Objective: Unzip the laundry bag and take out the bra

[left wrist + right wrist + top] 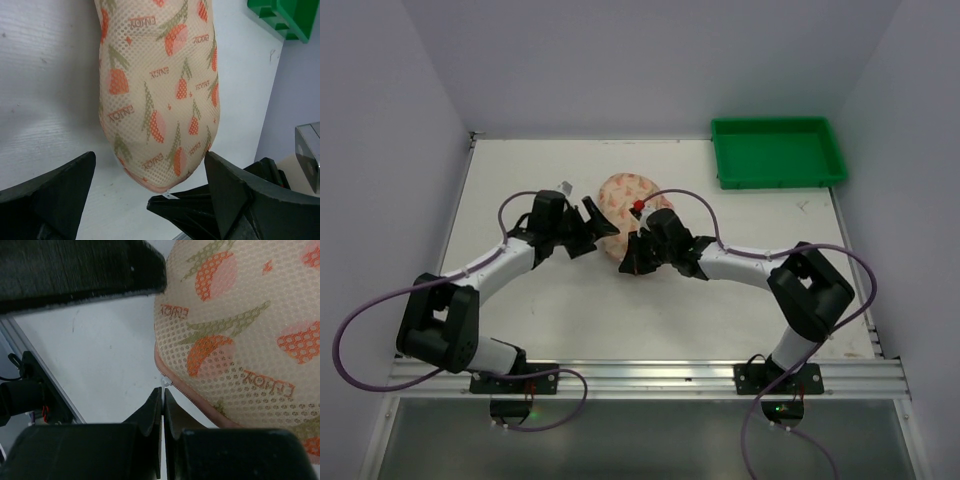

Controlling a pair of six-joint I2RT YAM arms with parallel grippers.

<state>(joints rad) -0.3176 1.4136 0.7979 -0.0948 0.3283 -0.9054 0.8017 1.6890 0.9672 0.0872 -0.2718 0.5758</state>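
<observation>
the right gripper point(161, 396) has its jaws pressed together at the near edge of the laundry bag point(625, 195), tips just under the pink zip rim point(197, 401). a small pale tab point(165, 382) sits at the tips, though whether it is pinched i cannot tell. the left gripper point(150, 162) is spread wide and holds nothing, the bag's rounded end between its fingers point(60, 190). the bag lies mid-way across the white table point(550, 320). a green tray point(778, 150) sits at the far right.

Laundry bag point(623, 196): rounded soft case of cream-pink mesh, orange-red tulip print with olive leaves, "ENJOY" lettering. It lies on the table point(570, 310), mid-width, nearer the far edge. The pink zip rim point(192, 396) is closed where visible.
</observation>
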